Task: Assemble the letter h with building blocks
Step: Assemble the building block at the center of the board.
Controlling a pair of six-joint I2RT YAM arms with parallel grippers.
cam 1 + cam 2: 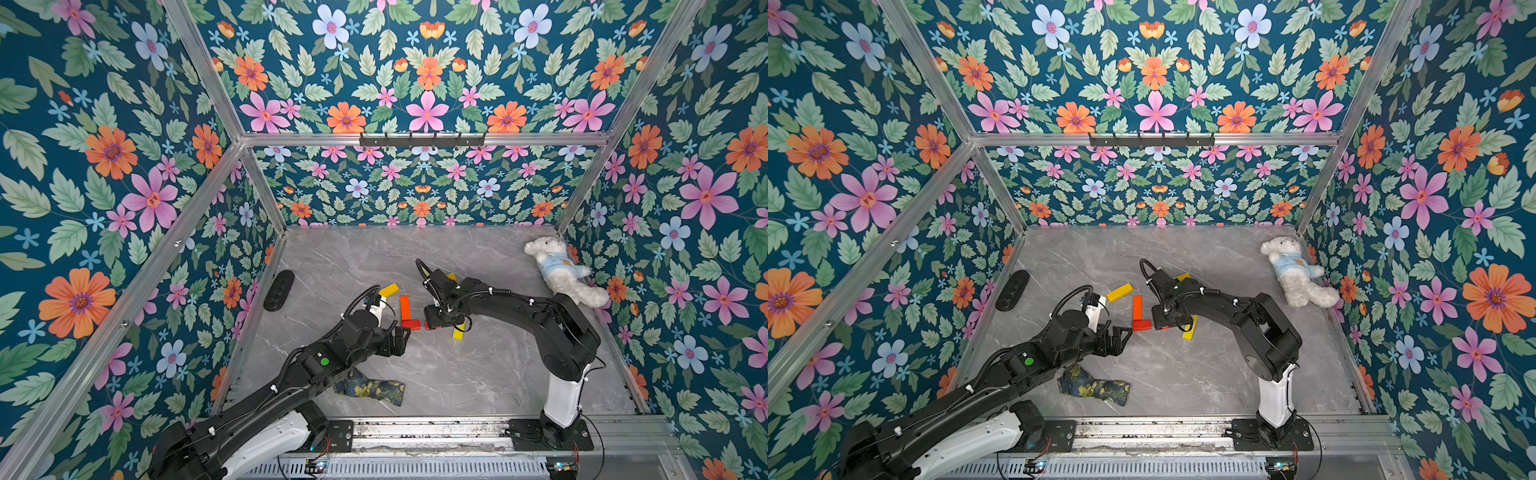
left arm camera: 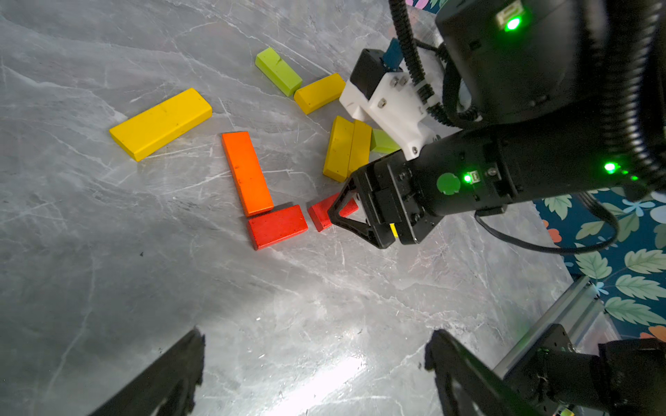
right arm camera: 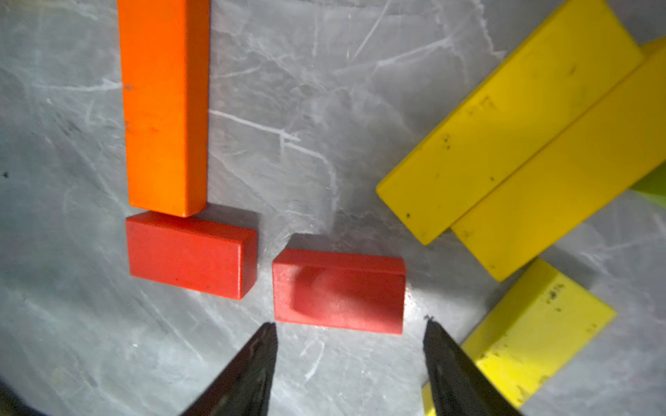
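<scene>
An orange bar point(image 3: 164, 104) lies on the grey table with a red block point(image 3: 187, 254) across its near end, forming an L point(image 1: 407, 318). A second red block point(image 3: 338, 290) lies a small gap beside the first. My right gripper point(image 3: 349, 324) is open, its tips just short of that block's two ends and not touching it; in the left wrist view it hangs right over the block point(image 2: 320, 214). My left gripper point(image 2: 313, 342) is wide open over bare table near the L point(image 1: 1123, 334). Other yellow point(image 2: 160, 123) and lime green point(image 2: 278, 71) blocks lie scattered behind.
Two yellow bars point(image 3: 522, 137) lie side by side close to my right gripper, and another yellow block point(image 3: 533, 331) sits beside its finger. A white teddy bear point(image 1: 561, 270) lies at the back right, a black oval object point(image 1: 278, 290) at the left wall, a floral cloth point(image 1: 370, 390) under my left arm.
</scene>
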